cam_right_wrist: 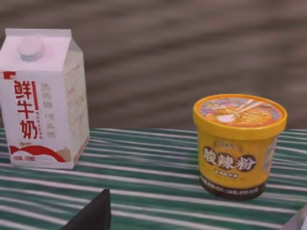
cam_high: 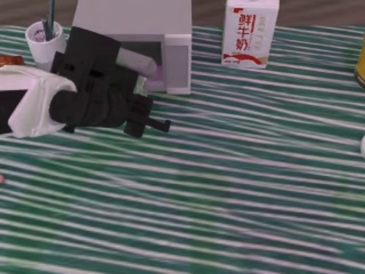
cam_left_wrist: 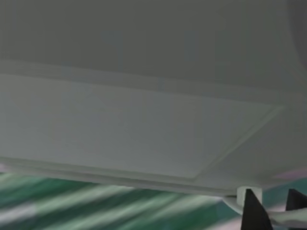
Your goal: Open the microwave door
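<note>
The microwave [cam_high: 134, 17] stands at the back left, its pale purple inner floor [cam_high: 157, 74] showing beside the grey control strip [cam_high: 177, 63]. The microwave door [cam_left_wrist: 124, 129] fills the left wrist view as a flat grey panel, swung away from the opening. In the top view my left arm covers most of it. My left gripper [cam_high: 158, 123] [cam_left_wrist: 273, 207] sits at the door's free edge, shut on the white bar handle [cam_left_wrist: 288, 218] that runs between its dark fingers. Of my right gripper only one dark fingertip [cam_right_wrist: 98, 213] shows, with nothing held.
A white milk carton [cam_high: 250, 33] [cam_right_wrist: 43, 98] stands right of the microwave. A yellow noodle tub [cam_right_wrist: 238, 143] sits at the table's far right edge [cam_high: 360, 63]. A white cup [cam_high: 44, 41] stands left of the microwave. A green striped cloth [cam_high: 228, 200] covers the table.
</note>
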`<state>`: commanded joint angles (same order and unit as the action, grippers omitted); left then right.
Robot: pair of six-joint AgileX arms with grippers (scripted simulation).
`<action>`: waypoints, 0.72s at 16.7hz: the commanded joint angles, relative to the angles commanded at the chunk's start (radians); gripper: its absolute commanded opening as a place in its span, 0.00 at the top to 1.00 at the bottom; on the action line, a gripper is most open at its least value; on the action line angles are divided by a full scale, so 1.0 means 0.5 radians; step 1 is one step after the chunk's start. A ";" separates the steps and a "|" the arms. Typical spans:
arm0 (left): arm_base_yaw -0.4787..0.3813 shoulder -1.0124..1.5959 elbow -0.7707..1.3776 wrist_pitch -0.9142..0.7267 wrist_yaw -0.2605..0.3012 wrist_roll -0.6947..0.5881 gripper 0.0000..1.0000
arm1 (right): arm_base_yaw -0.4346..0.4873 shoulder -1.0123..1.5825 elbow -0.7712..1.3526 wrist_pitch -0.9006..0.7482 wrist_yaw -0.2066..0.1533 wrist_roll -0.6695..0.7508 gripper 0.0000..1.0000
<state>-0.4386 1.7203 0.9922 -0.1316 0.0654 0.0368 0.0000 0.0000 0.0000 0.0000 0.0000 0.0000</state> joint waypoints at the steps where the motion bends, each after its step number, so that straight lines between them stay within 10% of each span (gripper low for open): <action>1: 0.000 0.000 0.000 0.000 0.000 0.000 1.00 | 0.000 0.000 0.000 0.000 0.000 0.000 0.00; 12: -0.011 0.003 -0.001 -0.005 0.020 -0.003 1.00 | 0.000 0.000 0.000 0.000 0.000 0.000 0.00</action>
<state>-0.4443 1.7215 0.9916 -0.1340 0.0755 0.0352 0.0000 0.0000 0.0000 0.0000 0.0000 0.0000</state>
